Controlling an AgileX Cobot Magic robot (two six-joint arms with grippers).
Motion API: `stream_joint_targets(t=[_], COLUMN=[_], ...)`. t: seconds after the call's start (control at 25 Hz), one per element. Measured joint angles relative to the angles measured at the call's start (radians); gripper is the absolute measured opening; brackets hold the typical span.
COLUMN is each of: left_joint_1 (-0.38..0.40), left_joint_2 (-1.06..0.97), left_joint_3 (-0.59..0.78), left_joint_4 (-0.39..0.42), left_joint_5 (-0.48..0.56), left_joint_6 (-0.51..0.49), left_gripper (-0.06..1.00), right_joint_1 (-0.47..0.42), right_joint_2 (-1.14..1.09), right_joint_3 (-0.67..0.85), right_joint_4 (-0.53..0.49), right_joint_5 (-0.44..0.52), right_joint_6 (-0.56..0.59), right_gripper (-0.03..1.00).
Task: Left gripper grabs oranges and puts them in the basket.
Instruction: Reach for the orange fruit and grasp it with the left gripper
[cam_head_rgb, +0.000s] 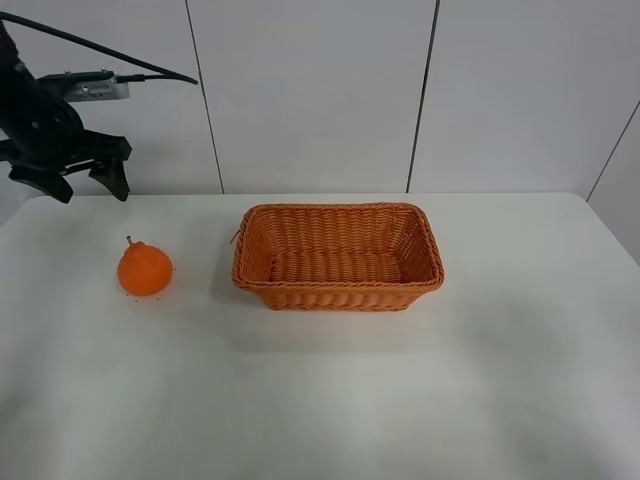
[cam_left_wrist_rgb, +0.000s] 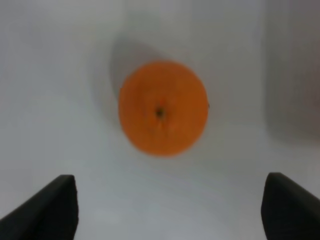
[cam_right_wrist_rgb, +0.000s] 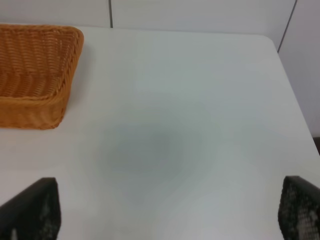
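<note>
The orange sits on the white table at the left, stem up; the left wrist view shows it from above, blurred. My left gripper hangs open and empty above and behind the orange, its two dark fingers splayed wide. The wicker basket stands empty in the middle of the table, to the right of the orange; one corner of it shows in the right wrist view. My right gripper is open and empty over bare table right of the basket, out of the exterior high view.
The white table ends at a pale panelled wall behind. Its right edge and rounded corner show in the right wrist view. A black cable trails from the left arm.
</note>
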Motion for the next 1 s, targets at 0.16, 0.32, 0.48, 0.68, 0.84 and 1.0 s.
stream_joint_targets(t=[0.16, 0.32, 0.48, 0.68, 0.84, 1.0], left_joint_1=[0.0, 0.0, 0.0, 0.0, 0.0, 0.0], left_joint_2=[0.128, 0.216, 0.271, 0.316, 0.35, 0.382], left_joint_3=[-0.079, -0.089, -0.089, -0.089, -0.089, -0.089], left_joint_4=[0.0, -0.006, -0.012, -0.035, -0.045, -0.042], left_joint_5=[-0.001, 0.0, -0.002, -0.023, -0.045, -0.056], left_joint_6=[0.001, 0.001, 0.001, 0.008, 0.027, 0.03], left_gripper=[0.85, 0.85, 0.85, 0.85, 0.85, 0.85], right_joint_1=[0.0, 0.0, 0.0, 0.0, 0.0, 0.0], right_joint_2=[0.0, 0.0, 0.0, 0.0, 0.0, 0.0], right_joint_3=[0.0, 0.0, 0.0, 0.0, 0.0, 0.0], right_joint_4=[0.0, 0.0, 0.0, 0.0, 0.0, 0.0], right_joint_5=[0.0, 0.0, 0.0, 0.0, 0.0, 0.0], right_joint_6=[0.0, 0.0, 0.0, 0.0, 0.0, 0.0], right_gripper=[0.69, 0.69, 0.69, 0.69, 0.69, 0.69])
